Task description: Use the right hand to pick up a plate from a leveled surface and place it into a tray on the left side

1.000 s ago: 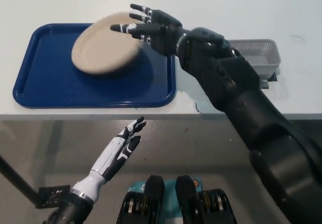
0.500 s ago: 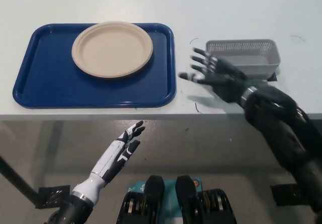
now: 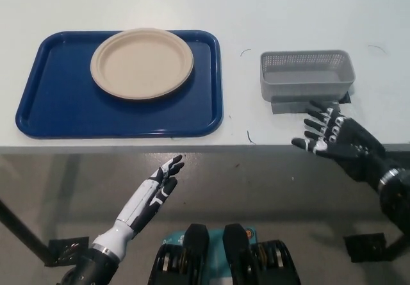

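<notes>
Your plate (image 3: 141, 63) already lies flat in the blue tray (image 3: 57, 109) at upper left, so the main risk is the right hand (image 3: 338, 141) clipping the grey basket (image 3: 306, 75) just above it. That hand's fingers are spread wide, holding nothing, over the table edge (image 3: 256, 141). The left hand (image 3: 154, 192) rests at lower left, fingers extended and empty.

No legible text, label, brand, number or sign appears on any surface in view.
</notes>
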Controlling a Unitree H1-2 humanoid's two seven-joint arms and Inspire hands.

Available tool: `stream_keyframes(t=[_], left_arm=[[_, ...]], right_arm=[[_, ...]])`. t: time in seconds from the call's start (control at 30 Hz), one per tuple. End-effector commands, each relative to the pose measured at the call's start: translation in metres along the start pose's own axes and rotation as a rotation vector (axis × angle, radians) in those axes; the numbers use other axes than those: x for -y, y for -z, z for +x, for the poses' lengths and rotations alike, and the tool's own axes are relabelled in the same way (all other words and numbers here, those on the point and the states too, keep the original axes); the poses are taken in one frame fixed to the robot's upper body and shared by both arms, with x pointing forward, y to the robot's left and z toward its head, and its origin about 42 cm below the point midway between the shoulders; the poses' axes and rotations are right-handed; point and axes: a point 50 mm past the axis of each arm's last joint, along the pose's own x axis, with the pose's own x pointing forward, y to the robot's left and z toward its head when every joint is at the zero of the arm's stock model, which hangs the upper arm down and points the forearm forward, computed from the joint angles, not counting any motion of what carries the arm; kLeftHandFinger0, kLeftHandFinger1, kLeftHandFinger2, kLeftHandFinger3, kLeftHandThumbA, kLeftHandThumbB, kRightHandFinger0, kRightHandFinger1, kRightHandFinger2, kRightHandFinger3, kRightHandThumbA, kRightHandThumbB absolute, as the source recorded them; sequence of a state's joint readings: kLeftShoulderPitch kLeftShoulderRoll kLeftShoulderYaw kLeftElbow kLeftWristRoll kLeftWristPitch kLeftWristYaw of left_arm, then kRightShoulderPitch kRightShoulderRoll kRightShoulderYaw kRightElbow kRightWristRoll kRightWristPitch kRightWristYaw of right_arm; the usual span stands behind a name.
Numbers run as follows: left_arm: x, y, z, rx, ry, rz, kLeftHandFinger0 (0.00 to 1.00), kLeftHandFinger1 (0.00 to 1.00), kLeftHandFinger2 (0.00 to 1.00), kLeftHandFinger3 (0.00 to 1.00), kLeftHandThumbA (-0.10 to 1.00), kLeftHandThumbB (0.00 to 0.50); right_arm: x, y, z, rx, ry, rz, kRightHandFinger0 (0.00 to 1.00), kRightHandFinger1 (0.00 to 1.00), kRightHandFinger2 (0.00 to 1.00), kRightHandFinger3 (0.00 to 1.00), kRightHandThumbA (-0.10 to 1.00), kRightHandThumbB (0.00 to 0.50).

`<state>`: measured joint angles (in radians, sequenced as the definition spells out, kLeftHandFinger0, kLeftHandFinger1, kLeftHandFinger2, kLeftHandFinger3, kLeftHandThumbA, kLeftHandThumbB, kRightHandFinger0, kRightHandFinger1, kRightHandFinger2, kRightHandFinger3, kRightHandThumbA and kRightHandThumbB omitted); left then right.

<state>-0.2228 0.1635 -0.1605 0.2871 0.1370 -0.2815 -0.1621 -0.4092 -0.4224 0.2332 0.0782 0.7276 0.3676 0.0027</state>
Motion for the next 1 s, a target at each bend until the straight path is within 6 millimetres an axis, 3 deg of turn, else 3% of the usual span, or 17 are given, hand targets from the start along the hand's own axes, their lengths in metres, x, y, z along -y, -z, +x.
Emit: stream_keyframes(t=[0.0,0.03,0.1,0.23,0.27,0.3,0.33,0.4,0.5,0.6,0.67,0.73,0.77,0.9,0.97], left_arm=[[-0.013,-0.037,0.047,0.145,0.003,0.055,1.00,1.00,1.00,1.00,1.00,0.500],[-0.014,-0.037,0.048,0.145,0.001,0.054,1.00,1.00,1.00,1.00,1.00,0.500],[-0.015,-0.037,0.048,0.149,-0.003,0.055,1.00,1.00,1.00,1.00,1.00,0.500],[-0.014,-0.035,0.045,0.141,-0.016,0.034,1.00,1.00,1.00,1.00,1.00,0.500],[-0.014,-0.035,0.045,0.141,-0.019,0.030,1.00,1.00,1.00,1.00,1.00,0.500],[-0.015,-0.035,0.044,0.144,-0.026,0.030,1.00,1.00,1.00,1.00,1.00,0.500],[-0.016,-0.035,0.044,0.151,-0.041,0.030,1.00,1.00,1.00,1.00,1.00,0.500],[-0.017,-0.033,0.041,0.158,-0.055,0.019,1.00,1.00,1.00,1.00,1.00,0.500],[-0.021,-0.033,0.040,0.165,-0.082,0.021,1.00,1.00,1.00,1.00,1.00,0.500],[-0.022,-0.030,0.037,0.173,-0.119,0.013,1.00,1.00,1.00,1.00,1.00,0.500],[-0.024,-0.030,0.033,0.171,-0.138,0.002,1.00,1.00,1.00,1.00,1.00,0.500],[-0.028,-0.029,0.026,0.167,-0.160,-0.019,1.00,1.00,1.00,1.00,1.00,0.500],[-0.030,-0.028,0.023,0.166,-0.170,-0.022,1.00,1.00,1.00,1.00,1.00,0.500],[-0.036,-0.020,0.014,0.148,-0.204,-0.037,1.00,1.00,1.00,1.00,1.00,0.500],[-0.040,-0.018,0.013,0.149,-0.214,-0.042,1.00,1.00,1.00,1.00,1.00,0.500]], right_arm=[[-0.104,-0.160,-0.233,1.242,-0.582,-0.187,1.00,1.00,1.00,1.00,1.00,0.466],[-0.102,-0.156,-0.235,1.230,-0.567,-0.182,1.00,1.00,1.00,1.00,1.00,0.467],[-0.093,-0.123,-0.248,1.144,-0.429,-0.129,1.00,1.00,1.00,1.00,1.00,0.473],[-0.095,-0.089,-0.238,0.964,-0.162,-0.051,1.00,1.00,1.00,1.00,1.00,0.448],[-0.096,-0.087,-0.236,0.945,-0.149,-0.041,1.00,1.00,1.00,1.00,1.00,0.300],[-0.088,-0.077,-0.226,0.873,-0.094,-0.065,1.00,1.00,1.00,1.00,1.00,0.370],[-0.072,-0.058,-0.206,0.804,0.002,-0.137,1.00,1.00,1.00,1.00,1.00,0.339],[-0.061,-0.043,-0.190,0.727,0.049,-0.177,1.00,1.00,1.00,1.00,1.00,0.345],[-0.037,-0.009,-0.142,0.584,0.056,-0.235,1.00,1.00,1.00,1.00,1.00,0.307],[-0.027,0.015,-0.104,0.460,0.074,-0.272,1.00,1.00,1.00,1.00,1.00,0.292],[-0.025,0.027,-0.092,0.425,0.066,-0.270,1.00,1.00,1.00,1.00,1.00,0.250],[-0.027,0.038,-0.084,0.389,0.058,-0.282,1.00,1.00,1.00,1.00,1.00,0.240],[-0.027,0.042,-0.081,0.374,0.045,-0.289,1.00,1.00,1.00,1.00,1.00,0.203],[-0.031,0.055,-0.074,0.322,0.008,-0.291,1.00,1.00,1.00,1.00,1.00,0.211],[-0.033,0.056,-0.070,0.327,-0.005,-0.306,1.00,1.00,1.00,1.00,1.00,0.172]])
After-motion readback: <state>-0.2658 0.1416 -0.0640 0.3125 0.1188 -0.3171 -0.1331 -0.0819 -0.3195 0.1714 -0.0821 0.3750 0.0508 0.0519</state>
